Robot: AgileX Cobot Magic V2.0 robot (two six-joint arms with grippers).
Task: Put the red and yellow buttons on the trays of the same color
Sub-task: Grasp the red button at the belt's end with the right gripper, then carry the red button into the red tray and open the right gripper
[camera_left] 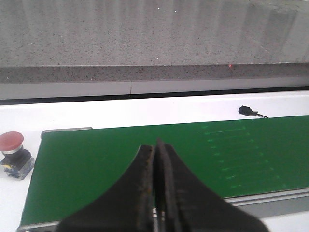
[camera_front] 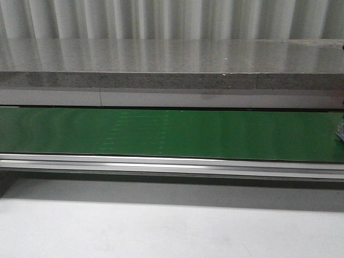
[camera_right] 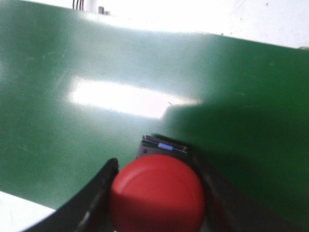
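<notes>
In the right wrist view a red button [camera_right: 157, 193] with a round red cap and a grey base sits between the two dark fingers of my right gripper [camera_right: 154, 163]. The fingers press against the cap's sides, just over the green belt [camera_right: 96, 63]. A second red button [camera_left: 12, 141], on a grey and blue base, stands on the white table beside the belt's end in the left wrist view. My left gripper [camera_left: 155, 146] hangs shut and empty above the belt [camera_left: 96, 159]. No yellow button or tray is in view. Neither gripper shows in the front view.
The green conveyor belt [camera_front: 172, 131] runs across the front view, with an aluminium rail [camera_front: 172, 164] in front and a grey stone ledge [camera_front: 172, 64] behind. A small black connector with a cable [camera_left: 247, 110] lies on the white table behind the belt.
</notes>
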